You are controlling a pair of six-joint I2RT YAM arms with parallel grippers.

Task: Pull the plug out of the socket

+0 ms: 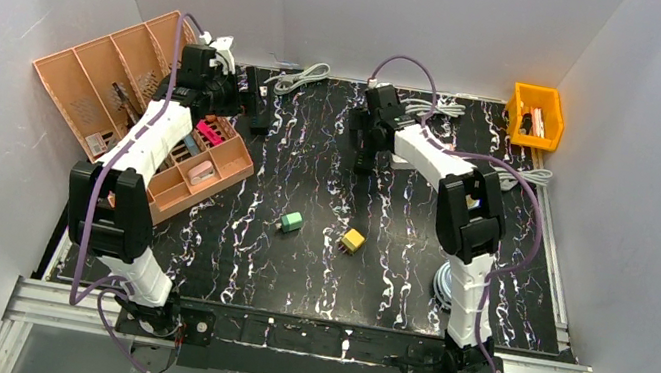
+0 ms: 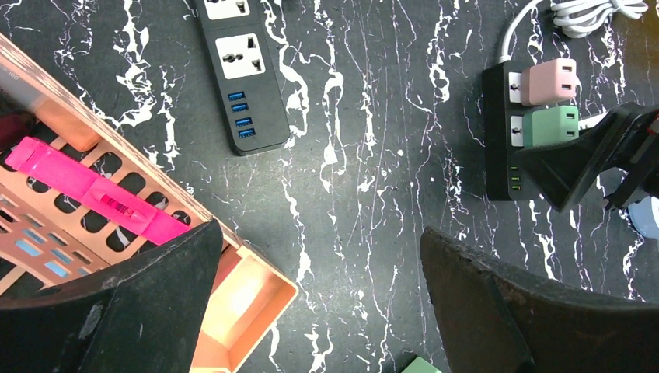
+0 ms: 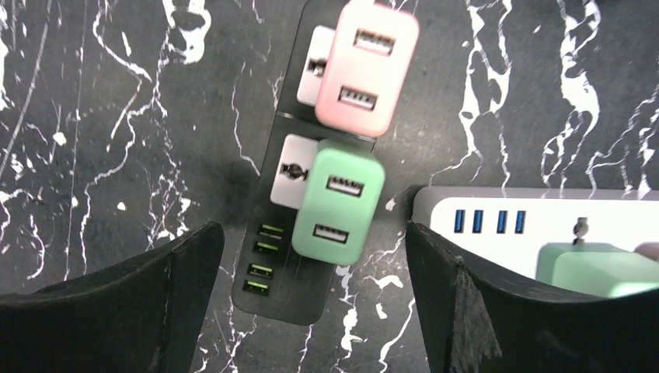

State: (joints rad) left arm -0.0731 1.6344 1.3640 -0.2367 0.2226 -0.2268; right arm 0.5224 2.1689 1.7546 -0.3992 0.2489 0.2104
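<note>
A black power strip (image 3: 307, 256) lies on the marbled table with a pink plug (image 3: 365, 70) and a green plug (image 3: 338, 202) seated in its two sockets. My right gripper (image 3: 315, 311) is open just above it, its fingers straddling the strip's USB end, the green plug just ahead of them. In the top view the right gripper (image 1: 368, 152) is at the far middle. The left wrist view also shows this strip (image 2: 497, 167) with both plugs. My left gripper (image 2: 322, 303) is open and empty, over the table beside the orange tray.
A second black strip (image 2: 241, 70) with empty sockets lies near the left gripper. A white strip (image 3: 536, 221) holding another green plug sits right of the right gripper. An orange organizer tray (image 1: 110, 89), orange bin (image 1: 535, 115), loose green (image 1: 291, 222) and yellow (image 1: 352, 241) plugs.
</note>
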